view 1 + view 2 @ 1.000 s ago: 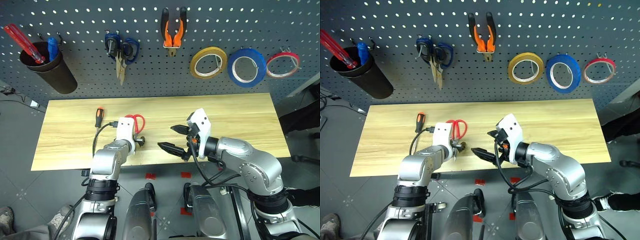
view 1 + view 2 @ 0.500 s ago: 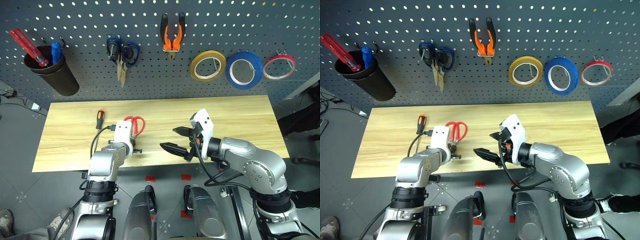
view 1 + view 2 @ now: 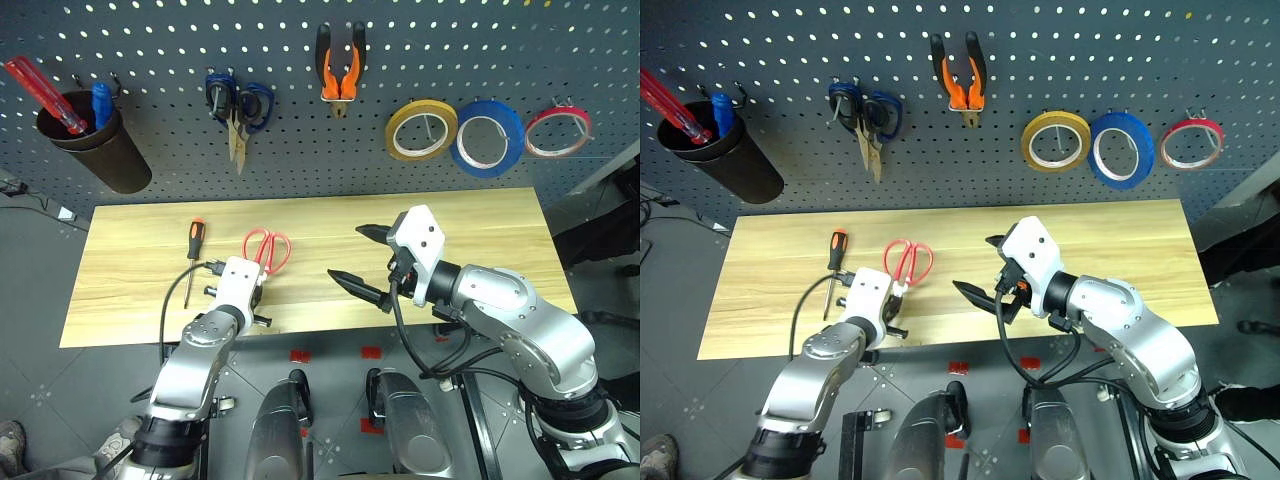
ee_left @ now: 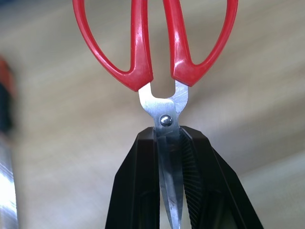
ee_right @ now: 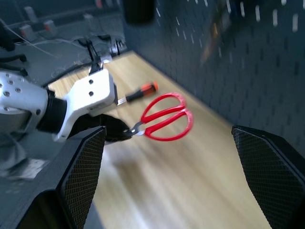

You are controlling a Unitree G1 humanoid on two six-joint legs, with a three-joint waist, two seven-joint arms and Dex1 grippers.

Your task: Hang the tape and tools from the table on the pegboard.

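My left gripper (image 3: pixel 256 279) is shut on the blades of the red-handled scissors (image 3: pixel 266 250), which it holds just above the table (image 3: pixel 480 222) with the handles pointing at the pegboard (image 3: pixel 160 60). In the left wrist view both black fingers (image 4: pixel 138 191) clamp the blades just below the pivot of the scissors (image 4: pixel 157 52). My right gripper (image 3: pixel 347 252) hovers open and empty over the table's middle, to the right of the scissors. The slim screwdriver (image 3: pixel 194 245) lies on the table to the left. On the pegboard hang the pliers (image 3: pixel 341 65) and the blue tape (image 3: pixel 487 138).
Also on the pegboard are blue-handled scissors (image 3: pixel 238 105), a yellow tape roll (image 3: pixel 421 130), a red tape roll (image 3: pixel 558 131) and a black cup (image 3: pixel 90 150) holding a red and a blue screwdriver. The table's right half is bare wood.
My left gripper closed on the scissors' blades and lifted them off the table. My right gripper rose a little and stayed open.
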